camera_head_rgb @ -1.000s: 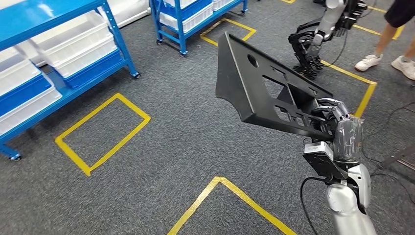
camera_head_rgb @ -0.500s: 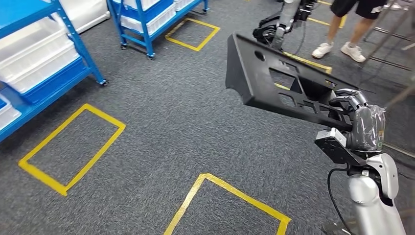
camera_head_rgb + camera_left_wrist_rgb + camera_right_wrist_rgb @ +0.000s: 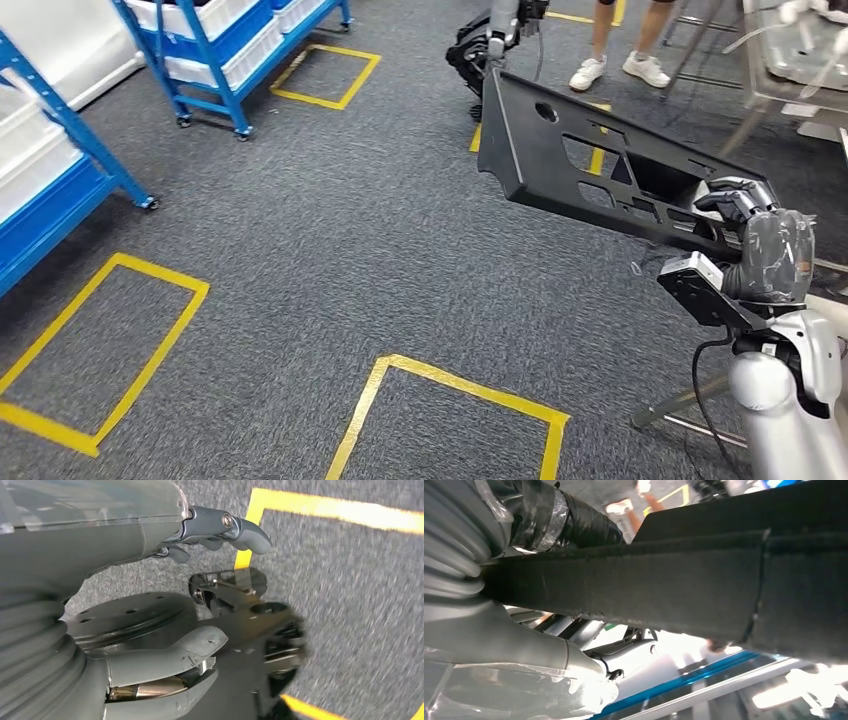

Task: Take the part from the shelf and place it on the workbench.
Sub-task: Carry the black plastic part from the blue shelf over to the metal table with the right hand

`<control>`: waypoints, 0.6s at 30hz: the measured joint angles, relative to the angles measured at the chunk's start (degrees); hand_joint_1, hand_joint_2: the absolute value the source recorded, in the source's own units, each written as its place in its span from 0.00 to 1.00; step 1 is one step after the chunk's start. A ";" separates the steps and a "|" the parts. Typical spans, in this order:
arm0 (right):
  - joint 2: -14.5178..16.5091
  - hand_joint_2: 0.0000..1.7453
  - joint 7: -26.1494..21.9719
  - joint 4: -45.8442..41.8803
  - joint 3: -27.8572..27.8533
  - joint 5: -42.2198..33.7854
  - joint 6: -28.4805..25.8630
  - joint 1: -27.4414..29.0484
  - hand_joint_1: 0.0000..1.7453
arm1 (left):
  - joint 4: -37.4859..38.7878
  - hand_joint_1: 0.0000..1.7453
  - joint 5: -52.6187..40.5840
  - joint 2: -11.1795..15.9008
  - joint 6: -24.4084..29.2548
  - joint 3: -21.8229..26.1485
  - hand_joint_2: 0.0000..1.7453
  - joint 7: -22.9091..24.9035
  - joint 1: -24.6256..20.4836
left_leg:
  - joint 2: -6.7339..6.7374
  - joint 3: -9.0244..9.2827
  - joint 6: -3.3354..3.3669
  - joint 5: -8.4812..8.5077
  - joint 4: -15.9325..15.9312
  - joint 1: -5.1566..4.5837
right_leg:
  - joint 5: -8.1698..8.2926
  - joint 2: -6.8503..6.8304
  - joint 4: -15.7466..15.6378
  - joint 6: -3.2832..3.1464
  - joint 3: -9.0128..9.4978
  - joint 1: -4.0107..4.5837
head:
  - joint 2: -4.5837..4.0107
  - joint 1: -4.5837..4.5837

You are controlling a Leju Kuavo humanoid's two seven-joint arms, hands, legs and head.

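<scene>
Part (image 3: 560,165): black panel, held above the carpet, long axis running up and away from the right hand (image 3: 745,215), far end toward the person's shoes.
Right hand: fingers wrapped around panel's near end.
Left hand (image 3: 165,605): fingers apart, holding nothing.

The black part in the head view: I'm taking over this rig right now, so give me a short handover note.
Right hand: grips the black part at its near end, carried in the air over the carpet.
Left hand: holds nothing, fingers apart, above the floor.
Done: part is off the blue shelf.
Left: reach the workbench and set the part down. A person's legs stand ahead.
</scene>
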 joint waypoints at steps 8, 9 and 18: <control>-0.30 0.00 0.04 0.18 -0.43 0.08 0.04 0.11 1.00 | 0.01 0.00 -0.01 0.00 0.08 0.00 1.00 0.02 -0.05 | -4.23 6.41 1.57 7.87 -15.67 0.02 | 1.04 5.66 0.08 1.95 -1.28 -0.55 | 0.00 -0.05; -0.50 0.00 0.09 0.18 -0.56 0.18 0.08 0.18 1.00 | 0.01 0.00 -0.02 -0.06 0.09 0.00 1.00 0.01 -0.11 | -3.52 6.54 1.88 8.18 -16.13 0.08 | 0.99 4.97 0.13 2.27 -1.43 -0.54 | 0.00 -0.06; -0.66 0.00 -0.69 -0.05 -2.09 -1.90 -0.30 1.32 1.00 | 0.02 0.00 -0.44 -0.25 0.11 0.00 1.00 -0.09 -0.10 | 3.18 6.65 2.55 8.55 -16.88 0.03 | -1.86 -3.56 6.64 3.28 -3.05 -0.26 | 0.00 0.01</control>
